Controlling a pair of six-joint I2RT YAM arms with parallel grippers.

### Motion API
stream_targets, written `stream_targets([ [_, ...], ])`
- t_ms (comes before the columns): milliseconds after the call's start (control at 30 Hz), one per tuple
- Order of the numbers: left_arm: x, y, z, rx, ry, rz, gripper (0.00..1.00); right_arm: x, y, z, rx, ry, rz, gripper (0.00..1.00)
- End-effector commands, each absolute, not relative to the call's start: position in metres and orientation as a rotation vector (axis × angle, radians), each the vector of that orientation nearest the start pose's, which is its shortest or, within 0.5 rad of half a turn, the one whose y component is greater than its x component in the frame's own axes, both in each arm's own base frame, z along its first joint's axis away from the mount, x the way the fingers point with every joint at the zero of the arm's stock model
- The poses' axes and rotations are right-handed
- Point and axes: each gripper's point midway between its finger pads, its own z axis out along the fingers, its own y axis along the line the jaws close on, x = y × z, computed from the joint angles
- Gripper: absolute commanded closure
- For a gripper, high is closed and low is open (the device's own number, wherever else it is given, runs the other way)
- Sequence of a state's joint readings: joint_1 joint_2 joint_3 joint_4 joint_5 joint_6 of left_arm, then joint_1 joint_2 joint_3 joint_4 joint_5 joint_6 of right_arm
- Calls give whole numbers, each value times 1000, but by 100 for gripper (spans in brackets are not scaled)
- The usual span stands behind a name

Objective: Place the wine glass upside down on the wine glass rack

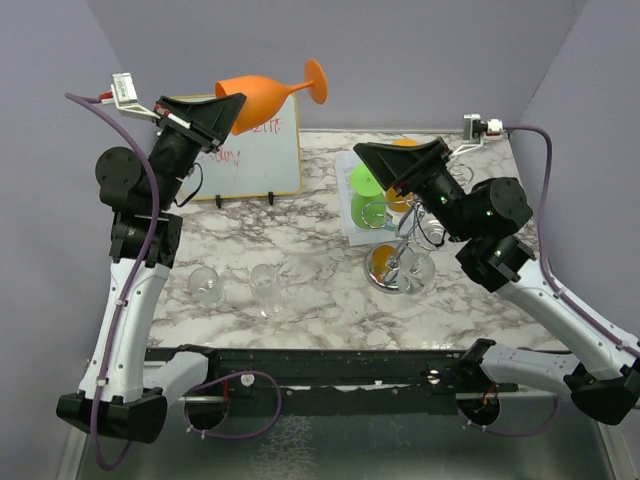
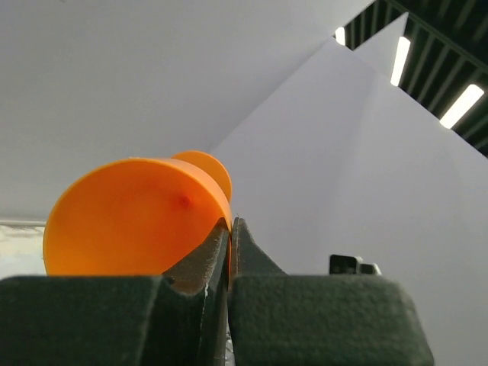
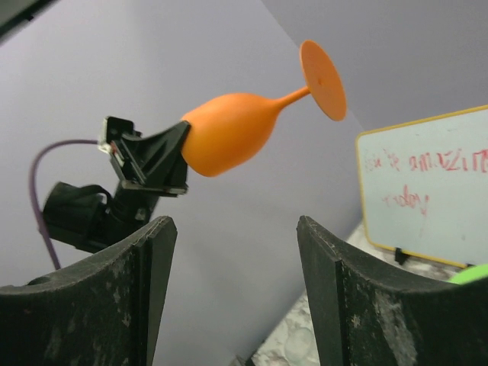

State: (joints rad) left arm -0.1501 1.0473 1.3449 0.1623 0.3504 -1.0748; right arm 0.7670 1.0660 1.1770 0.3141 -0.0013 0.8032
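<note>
The left gripper [image 1: 228, 108] holds the orange wine glass [image 1: 265, 95] high above the back left of the table [image 1: 320, 290]. Its jaws are pressed almost together, pinching only the thin wall of the bowl at the rim. The left wrist view shows the rim edge caught between the two pads [image 2: 230, 229]. The glass lies nearly on its side, with the stem and round foot pointing toward the right arm. That leaves the stem free, likely so the other arm can take it there and turn the glass over.

The right gripper [image 1: 362, 152] has its fingers spread wide with nothing between them. It is turned toward the glass [image 3: 229, 141] but well apart from it. It hangs over the wine glass rack [image 1: 385, 262], the chrome stand on the right side of the table, where green glasses [image 1: 362, 185] are clustered. Two clear glasses [image 1: 207, 287] stand on the marble nearer the arms.

A whiteboard [image 1: 250, 160] leans at the back with red handwriting. The right wrist view [image 3: 427, 191] gives roughly "amazin" and, below it, "today" — the first word is too scrawled to read. No brand marks show.
</note>
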Motion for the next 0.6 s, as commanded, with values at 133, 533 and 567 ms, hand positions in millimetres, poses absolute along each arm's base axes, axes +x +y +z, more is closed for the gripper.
stream_targets([
  [133,292,-201,574,-184,1100,-1523,100,253,270,547,241,1046,1591,31],
  [533,281,-217,577,-188,1050,-1582,100,285,264,542,475,1038,1594,31],
  [567,280,-218,578,-185,1047,-1587,100,287,267,543,476,1039,1596,31],
])
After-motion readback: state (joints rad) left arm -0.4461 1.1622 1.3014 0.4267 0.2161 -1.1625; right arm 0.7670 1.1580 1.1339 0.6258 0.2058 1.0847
